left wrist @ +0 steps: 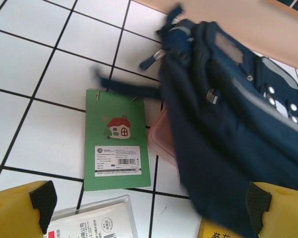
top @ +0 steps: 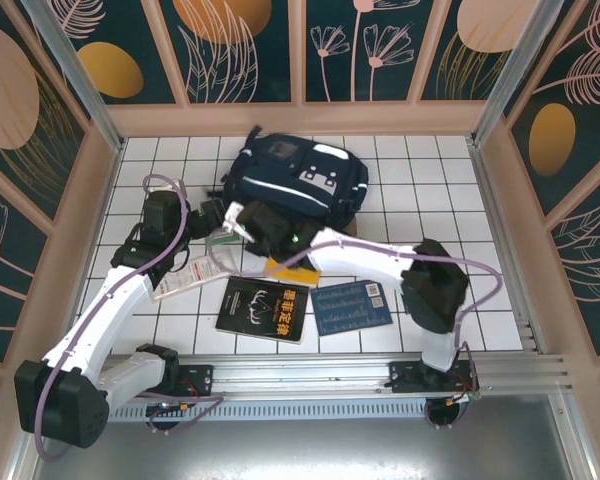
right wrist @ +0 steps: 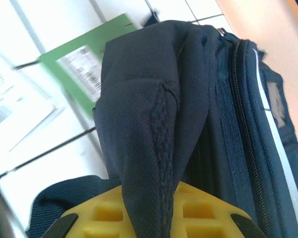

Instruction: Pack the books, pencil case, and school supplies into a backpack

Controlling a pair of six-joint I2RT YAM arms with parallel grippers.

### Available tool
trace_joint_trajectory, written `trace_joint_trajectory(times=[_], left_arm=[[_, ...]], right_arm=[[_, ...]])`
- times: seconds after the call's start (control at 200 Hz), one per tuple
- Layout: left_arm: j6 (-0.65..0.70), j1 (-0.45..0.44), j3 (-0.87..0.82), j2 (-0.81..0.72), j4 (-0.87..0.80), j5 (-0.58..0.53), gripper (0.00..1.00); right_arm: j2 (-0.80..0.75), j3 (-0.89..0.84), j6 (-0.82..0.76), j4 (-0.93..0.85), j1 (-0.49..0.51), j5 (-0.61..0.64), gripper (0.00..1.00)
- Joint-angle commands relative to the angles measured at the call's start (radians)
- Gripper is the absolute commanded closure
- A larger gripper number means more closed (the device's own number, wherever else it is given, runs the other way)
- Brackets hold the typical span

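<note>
Right jaws clamped on a fold of the large navy-blue fabric backpack [right wrist: 154, 114], back-centre of the white tiled counter [top: 450, 190]. Left jaws spread wide, empty, backpack just ahead-right.

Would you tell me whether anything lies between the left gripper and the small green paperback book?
Only the flat whitish printed packet, lying just nearer the open left gripper than the small green paperback book.

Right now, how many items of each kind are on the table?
Books: 4 (black book, blue book, orange-yellow book, green book)
Whitish packet: 1
Backpack: 1
Pink item partly under backpack: 1
Total: 7
</note>
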Motion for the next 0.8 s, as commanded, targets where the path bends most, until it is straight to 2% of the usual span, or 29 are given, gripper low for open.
trace_joint_trajectory(times=[0.0, 0.12, 0.295, 0.425, 0.515, 0.545, 0.571, 0.656, 0.691, 0.706, 0.736, 0.756, 0.791], left_arm=[[0.007, -0.003, 0.007, 0.0, 0.025, 0.007, 0.01], [0.002, -0.003, 0.009, 0.011, 0.033, 0.039, 0.01], [-0.027, -0.003, 0.005, 0.055, 0.059, 0.132, 0.01], [-0.051, -0.004, 0.011, 0.105, 0.07, 0.195, 0.01], [-0.071, -0.004, 0.038, 0.148, 0.053, 0.239, 0.01], [-0.078, -0.006, 0.054, 0.161, 0.045, 0.248, 0.01], [-0.084, -0.006, 0.065, 0.169, 0.038, 0.252, 0.01], [-0.098, -0.011, 0.11, 0.192, 0.035, 0.247, 0.02], [-0.103, -0.013, 0.129, 0.209, 0.032, 0.239, 0.01], [-0.106, -0.015, 0.139, 0.219, 0.032, 0.237, 0.01], [-0.113, -0.015, 0.146, 0.242, 0.032, 0.239, 0.01], [-0.116, -0.016, 0.162, 0.258, 0.032, 0.243, 0.01], [-0.122, -0.019, 0.194, 0.293, 0.037, 0.258, 0.01]], right_arm=[[-0.167, -0.133, -0.033, 0.048, 0.077, 0.14, 1.0], [-0.273, -0.229, 0.024, -0.009, 0.087, 0.2, 1.0], [-0.388, -0.353, 0.1, -0.005, 0.012, 0.253, 1.0], [-0.444, -0.406, 0.11, 0.024, -0.013, 0.217, 1.0], [-0.48, -0.446, 0.121, -0.018, -0.006, 0.14, 0.93], [-0.49, -0.459, 0.142, -0.035, 0.0, 0.133, 0.86], [-0.496, -0.471, 0.178, -0.055, 0.002, 0.136, 0.74], [-0.507, -0.501, 0.273, -0.101, 0.018, 0.164, 0.69], [-0.521, -0.515, 0.308, -0.105, 0.03, 0.185, 0.63], [-0.53, -0.521, 0.329, -0.108, 0.034, 0.189, 0.53], [-0.547, -0.526, 0.354, -0.112, 0.038, 0.185, 0.5], [-0.566, -0.529, 0.376, -0.117, 0.039, 0.161, 0.23], [-0.592, -0.534, 0.396, -0.119, 0.042, 0.119, 0.15]])
